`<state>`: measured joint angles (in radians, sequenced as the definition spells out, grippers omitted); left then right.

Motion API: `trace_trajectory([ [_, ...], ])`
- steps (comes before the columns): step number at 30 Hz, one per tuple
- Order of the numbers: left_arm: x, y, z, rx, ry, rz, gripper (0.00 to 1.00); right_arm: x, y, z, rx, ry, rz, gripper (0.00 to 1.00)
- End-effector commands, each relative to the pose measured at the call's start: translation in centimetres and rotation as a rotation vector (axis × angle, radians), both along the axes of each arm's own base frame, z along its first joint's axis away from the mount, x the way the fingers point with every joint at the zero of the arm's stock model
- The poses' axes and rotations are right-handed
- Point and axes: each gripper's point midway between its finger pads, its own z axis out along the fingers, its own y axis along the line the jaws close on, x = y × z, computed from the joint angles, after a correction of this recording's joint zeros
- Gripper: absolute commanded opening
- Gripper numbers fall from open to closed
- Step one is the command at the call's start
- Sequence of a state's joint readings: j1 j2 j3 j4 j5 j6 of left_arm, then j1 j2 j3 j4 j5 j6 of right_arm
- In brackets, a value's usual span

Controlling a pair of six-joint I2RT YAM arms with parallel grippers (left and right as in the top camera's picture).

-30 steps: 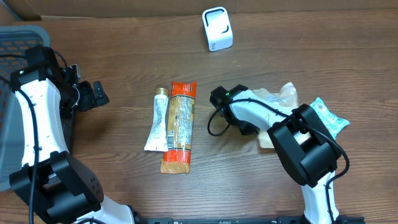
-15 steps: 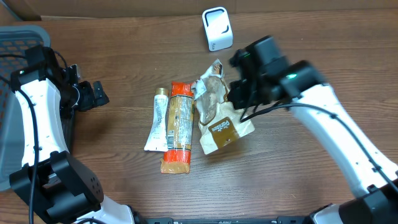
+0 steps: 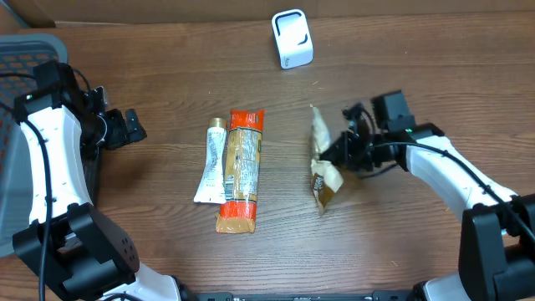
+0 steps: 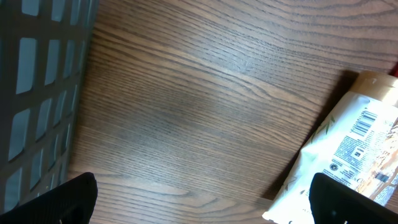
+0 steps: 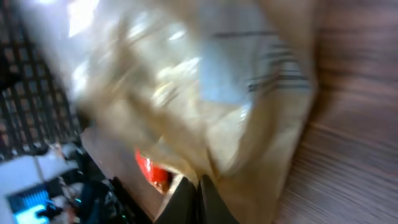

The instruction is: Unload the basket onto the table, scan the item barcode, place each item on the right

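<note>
Broadly, a brown wood-grain table [image 3: 167, 67] carries everything, and a grey slatted plastic basket [image 3: 21, 50] sits at its left edge under the left arm [image 3: 50, 167]. That white arm rises along the left side and bends inward, so the left gripper [image 3: 132, 125] points almost straight down at bare wood, its black fingers [image 4: 74, 199] spread wide and grasping nothing. The right arm [image 3: 451, 171] reaches in from the right edge, stretched low toward the centre, and the right gripper [image 3: 347, 150] is clamped tight on the edge of a tan snack bag [image 3: 322, 167]. The bag hangs turned edge-on to the overhead camera, a crinkled narrow strip between the gripper and the middle of the table; in the right wrist view its glossy film fills the frame, blurred, with printed lines too soft to read. Left of it, well apart, an orange-topped packet [image 3: 241, 171] lies flat and lengthwise, and a flattened white tube [image 3: 213, 163] with a tan cap lies just beside it on the left. A small white barcode scanner [image 3: 292, 38] with rounded corners stands near the far edge, above the bag and well apart from it, with open wood between them.
</note>
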<state>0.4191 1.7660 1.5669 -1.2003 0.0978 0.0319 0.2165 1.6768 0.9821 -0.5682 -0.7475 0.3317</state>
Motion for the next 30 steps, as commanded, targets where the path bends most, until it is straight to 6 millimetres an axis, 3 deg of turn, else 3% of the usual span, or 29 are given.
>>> trace_trajectory([
  [1, 0.2, 0.3, 0.1, -0.004, -0.007, 0.022, 1.00, 0.4, -2.7, -1.7, -0.042, 0.060, -0.095, 0.04],
  [8, 0.2, 0.3, 0.1, -0.004, -0.007, 0.022, 0.99, 0.9, -7.1, -4.3, -0.287, 0.047, -0.175, 0.04],
  [9, 0.2, 0.3, 0.1, -0.004, -0.007, 0.022, 1.00, 0.9, -7.2, -4.3, -0.296, 0.031, -0.157, 0.08],
  [10, 0.2, 0.3, 0.1, -0.004, -0.007, 0.022, 0.99, 0.9, -7.2, -4.4, -0.299, 0.021, -0.141, 0.18],
  [11, 0.2, 0.3, 0.1, -0.004, -0.007, 0.022, 1.00, 0.8, -7.2, -4.4, -0.302, 0.014, -0.127, 0.37],
  [12, 0.2, 0.3, 0.1, -0.004, -0.007, 0.022, 1.00, 0.8, -7.3, -4.4, -0.303, 0.014, -0.125, 0.45],
  [13, 0.2, 0.3, 0.1, -0.004, -0.007, 0.022, 1.00, 0.8, -7.5, -4.4, -0.307, 0.017, -0.130, 0.63],
  [15, 0.2, 0.3, 0.1, -0.004, -0.007, 0.022, 0.99, 0.9, -7.8, -4.4, -0.302, 0.019, -0.142, 0.70],
  [24, 0.2, 0.3, 0.1, -0.004, -0.007, 0.022, 1.00, 1.8, -8.9, -2.7, -0.109, 0.046, -0.207, 0.79],
  [30, 0.2, 0.3, 0.1, -0.004, -0.007, 0.022, 1.00, 2.4, -8.2, -4.1, -0.107, 0.047, -0.192, 0.79],
])
